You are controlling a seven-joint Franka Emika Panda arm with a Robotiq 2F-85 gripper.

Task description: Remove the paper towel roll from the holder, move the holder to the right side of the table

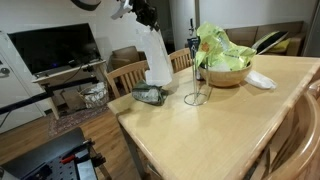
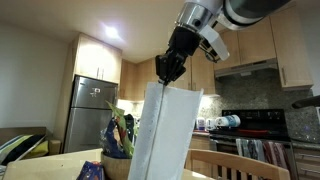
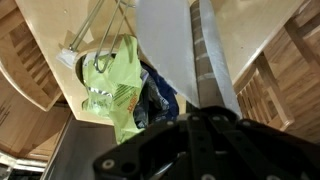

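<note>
With your jaws clenched on the paper towel roll (image 2: 165, 130) hanging beneath them, off the holder (image 1: 197, 85), set it on the bench (image 1: 220, 130) next.

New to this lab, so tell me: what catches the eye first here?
The tool grips the top of the white paper towel roll, which looms in the foreground. On the table the wire holder stands bare, beside a bowl holding a bright green bag.
</note>
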